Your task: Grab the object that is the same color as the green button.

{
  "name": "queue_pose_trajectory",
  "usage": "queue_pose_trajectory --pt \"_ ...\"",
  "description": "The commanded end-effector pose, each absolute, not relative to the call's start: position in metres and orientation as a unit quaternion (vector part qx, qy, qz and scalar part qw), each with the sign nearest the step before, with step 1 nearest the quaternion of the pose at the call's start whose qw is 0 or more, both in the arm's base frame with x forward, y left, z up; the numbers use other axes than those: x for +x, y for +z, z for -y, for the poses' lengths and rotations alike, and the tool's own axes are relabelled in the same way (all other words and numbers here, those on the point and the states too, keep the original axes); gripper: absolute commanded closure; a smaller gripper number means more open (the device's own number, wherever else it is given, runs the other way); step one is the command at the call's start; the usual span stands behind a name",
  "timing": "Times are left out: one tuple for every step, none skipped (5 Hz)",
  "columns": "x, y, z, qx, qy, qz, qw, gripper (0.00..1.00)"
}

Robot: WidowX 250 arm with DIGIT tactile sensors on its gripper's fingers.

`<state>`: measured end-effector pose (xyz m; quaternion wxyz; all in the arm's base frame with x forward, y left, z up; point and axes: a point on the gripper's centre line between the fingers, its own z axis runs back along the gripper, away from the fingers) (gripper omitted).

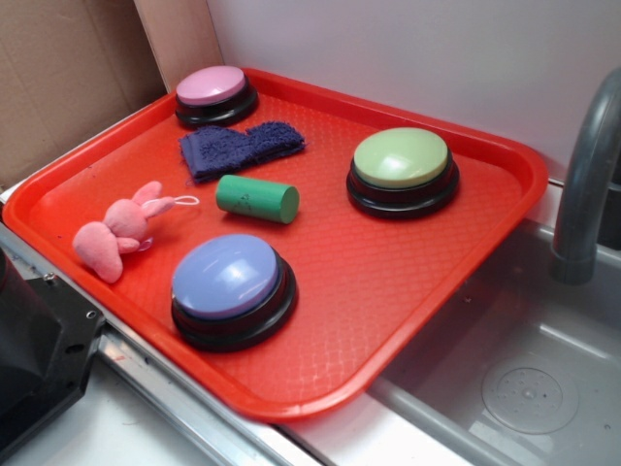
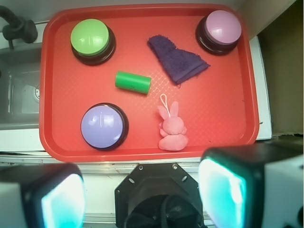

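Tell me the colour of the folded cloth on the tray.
Dark purple-blue cloth; wrist view.

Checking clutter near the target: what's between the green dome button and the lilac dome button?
The small green cylinder block lies on its side between the green dome button and the lilac dome button, slightly offset toward the towel; clearest in the wrist view.

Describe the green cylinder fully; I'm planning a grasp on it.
The small green cylinder block looks matte and solid, with flat round ends. It lies on its side on the red plastic tray, near the middle, between the pale green dome button and the pink plush bunny. Only the tray touches it.
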<state>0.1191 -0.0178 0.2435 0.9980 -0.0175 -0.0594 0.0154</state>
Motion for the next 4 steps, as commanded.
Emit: queue_pose_trajectory --pt "0.119 0.244 0.018 -0.018 0.015 0.059 0.998 0.00" --pt "0.163 0.222 0.008 0.007 -0.111 0.031 0.993 0.00" --pt "0.187 0.204 0.004 0.008 -0.235 -0.007 0.972 0.00" --pt "0.203 0.173 0.011 0.011 -0.354 -0.023 0.935 0.00"
